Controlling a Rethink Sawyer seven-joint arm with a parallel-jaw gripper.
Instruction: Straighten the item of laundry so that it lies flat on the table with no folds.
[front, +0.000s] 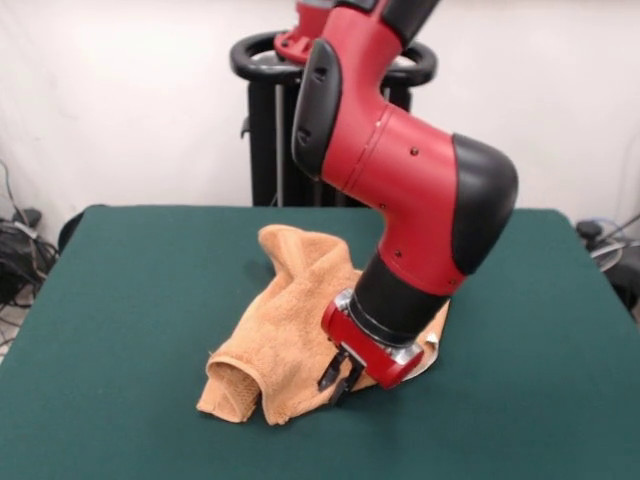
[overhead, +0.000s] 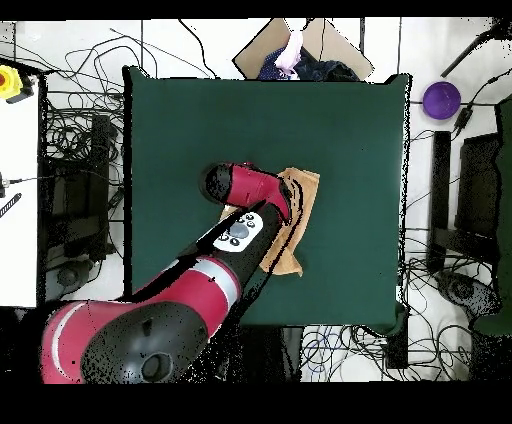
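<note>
The orange-tan towel (front: 285, 320) lies crumpled near the middle of the dark green table (front: 120, 300). It is bunched into raised folds, with a rolled, tunnel-like fold at its near left corner. My gripper (front: 340, 378) is down at table height on the towel's near right edge, its two black fingers close together and pinching the cloth. In the overhead view the arm covers the gripper and much of the towel (overhead: 306, 192). Only the towel's right side and a corner show on the table (overhead: 180, 130). A white tag shows just behind the gripper in the front view.
The black pedestal (front: 268, 120) stands behind the table's far edge. In the overhead view a cardboard box (overhead: 325, 45) lies beyond one table edge, a purple round object (overhead: 441, 99) sits off to the right, and cables surround the table.
</note>
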